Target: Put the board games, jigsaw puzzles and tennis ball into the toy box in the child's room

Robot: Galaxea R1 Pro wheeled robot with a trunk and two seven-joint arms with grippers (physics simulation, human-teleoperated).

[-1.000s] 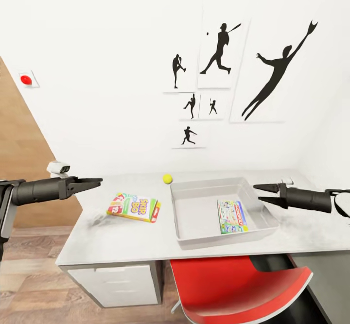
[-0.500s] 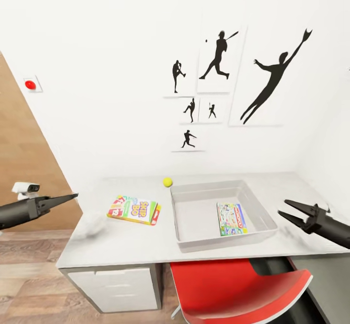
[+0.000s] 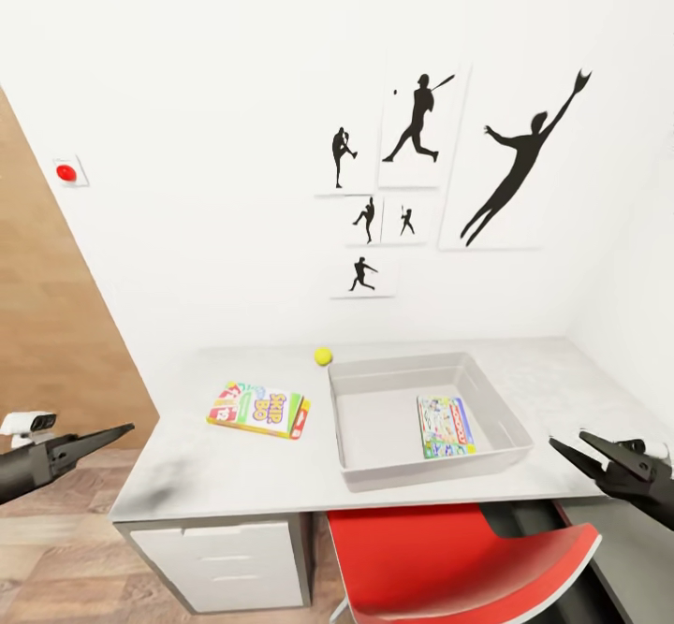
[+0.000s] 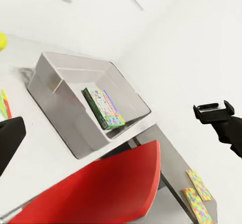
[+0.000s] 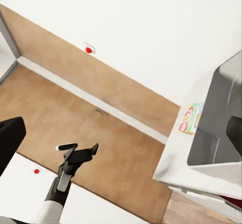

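The light grey toy box [image 3: 487, 399] stands on the table [image 3: 234, 465], with a small blue board game [image 3: 446, 426] lying flat inside it. A yellow-green-red board game [image 3: 259, 409] rests on the tabletop left of the box. The tennis ball [image 3: 323, 355] sits by the box's far left corner. Two jigsaw puzzles [image 4: 198, 195] lie on the dark corner section. My left gripper [image 3: 110, 437] hangs open, low off the table's left end. My right gripper [image 3: 582, 448] is open and empty near the table's front right edge.
A red chair [image 3: 459, 554] is tucked under the table in front of the toy box. White drawer fronts [image 3: 225, 558] sit below the table's left part. A wood panel [image 3: 47, 325] covers the wall at the left, and baseball silhouettes hang behind the table.
Both arms have dropped and pulled back toward me, away from above the table. The head view has shifted a little. The games, ball and box have not moved.
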